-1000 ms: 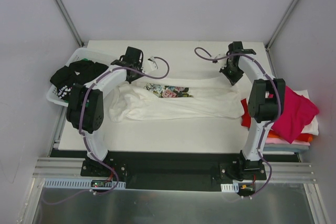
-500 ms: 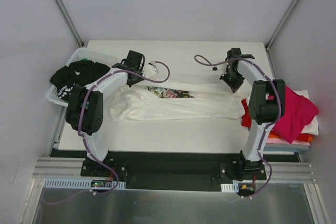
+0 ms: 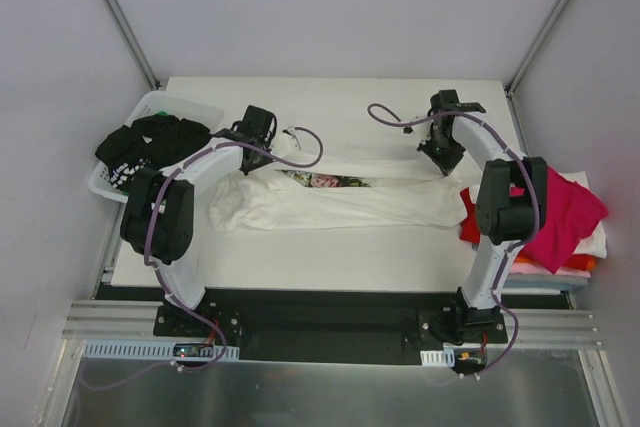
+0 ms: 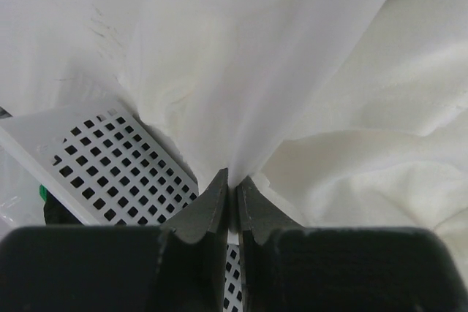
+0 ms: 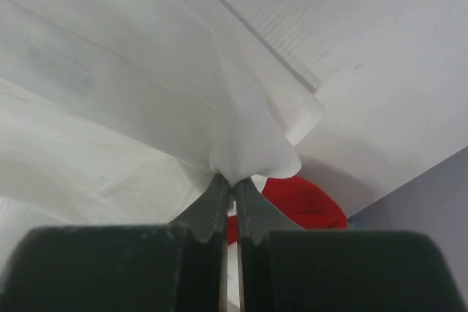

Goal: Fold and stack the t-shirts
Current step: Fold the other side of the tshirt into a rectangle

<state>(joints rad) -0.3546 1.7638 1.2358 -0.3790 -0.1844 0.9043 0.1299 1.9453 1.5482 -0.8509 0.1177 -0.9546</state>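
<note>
Both left hand [image 4: 231, 182] and right hand [image 5: 232, 185] clamp white t-shirt [image 3: 340, 203]; white table [image 3: 350, 107], grey walls [image 3: 320, 7]

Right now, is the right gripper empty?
No, the right gripper is pinched shut on an edge of the white t-shirt.

Top view overhead, facing down; wrist cameras close-up — sharing white t-shirt [image 3: 340, 203]

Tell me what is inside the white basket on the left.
A black t-shirt with white print fills the white basket and spills over its rim. Whatever lies underneath that shirt is covered, so I cannot tell if more shirts are in there.
</note>
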